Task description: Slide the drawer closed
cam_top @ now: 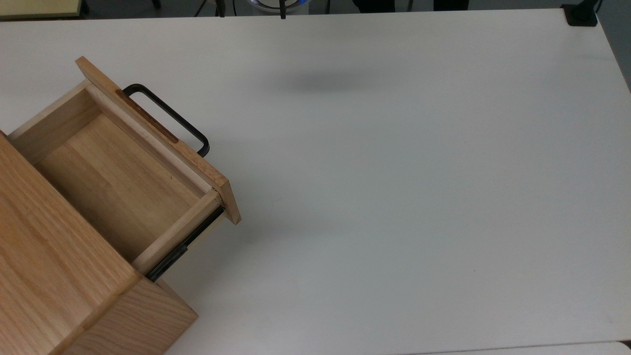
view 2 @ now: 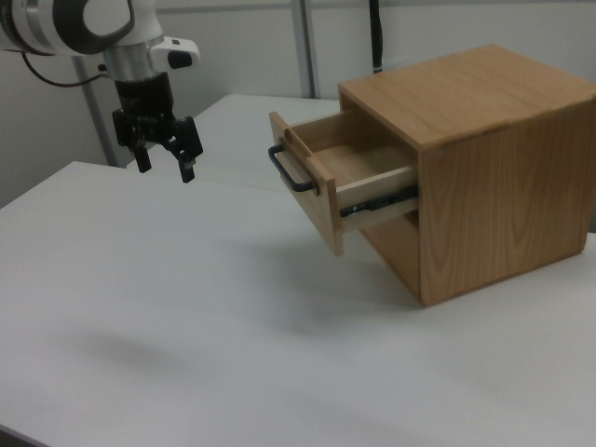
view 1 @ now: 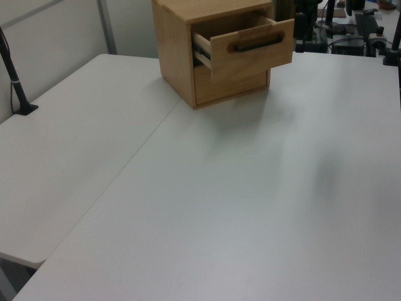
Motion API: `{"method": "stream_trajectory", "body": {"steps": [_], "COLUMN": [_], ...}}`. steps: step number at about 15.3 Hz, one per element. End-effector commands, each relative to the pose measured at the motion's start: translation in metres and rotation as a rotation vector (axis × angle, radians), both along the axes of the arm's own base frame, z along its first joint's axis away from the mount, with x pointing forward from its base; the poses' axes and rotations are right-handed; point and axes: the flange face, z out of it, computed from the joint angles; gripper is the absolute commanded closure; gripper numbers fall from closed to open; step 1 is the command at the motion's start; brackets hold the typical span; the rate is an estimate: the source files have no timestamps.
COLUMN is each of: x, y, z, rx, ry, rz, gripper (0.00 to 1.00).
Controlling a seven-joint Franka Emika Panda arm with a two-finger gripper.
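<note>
The drawer [cam_top: 123, 172] is pulled well out of the wooden cabinet [cam_top: 44, 276]; its inside is bare. Its flat front panel carries a long black bar handle [cam_top: 170, 118], and a black side rail [cam_top: 182, 249] shows beneath it. In the left view the drawer [view 1: 250, 44] juts from the cabinet's upper slot. In the right view the drawer [view 2: 326, 177] points toward that picture's left, handle [view 2: 291, 170] outward. My gripper [view 2: 166, 170] hangs high above the table, well to the right view's left of the handle, open, holding nothing.
The white table [cam_top: 394, 172] spreads wide around the cabinet. A black clamp base [cam_top: 581, 17] sits at the table's far corner on the top view's right. A black pole with a foot [view 1: 15, 81] stands at the left view's left edge.
</note>
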Motion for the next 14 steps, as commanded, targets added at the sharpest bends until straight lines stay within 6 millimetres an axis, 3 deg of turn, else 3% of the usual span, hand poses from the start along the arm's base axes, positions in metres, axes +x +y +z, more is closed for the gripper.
{"method": "stream_trajectory", "body": {"steps": [1, 9, 10, 14], "x": [-0.0032, -0.0033, -0.0029, -0.0023], "y": [0.0019, 0.0019, 0.0028, 0.0028], "z": [-0.0026, -0.0015, -0.0024, -0.0038], "rx": [-0.002, -0.002, -0.002, -0.002], "ry": [0.015, 0.011, 0.012, 0.014], "rz": [-0.005, -0.004, -0.002, 0.002], "gripper": [0.0, 0.0, 0.07, 0.64]}}
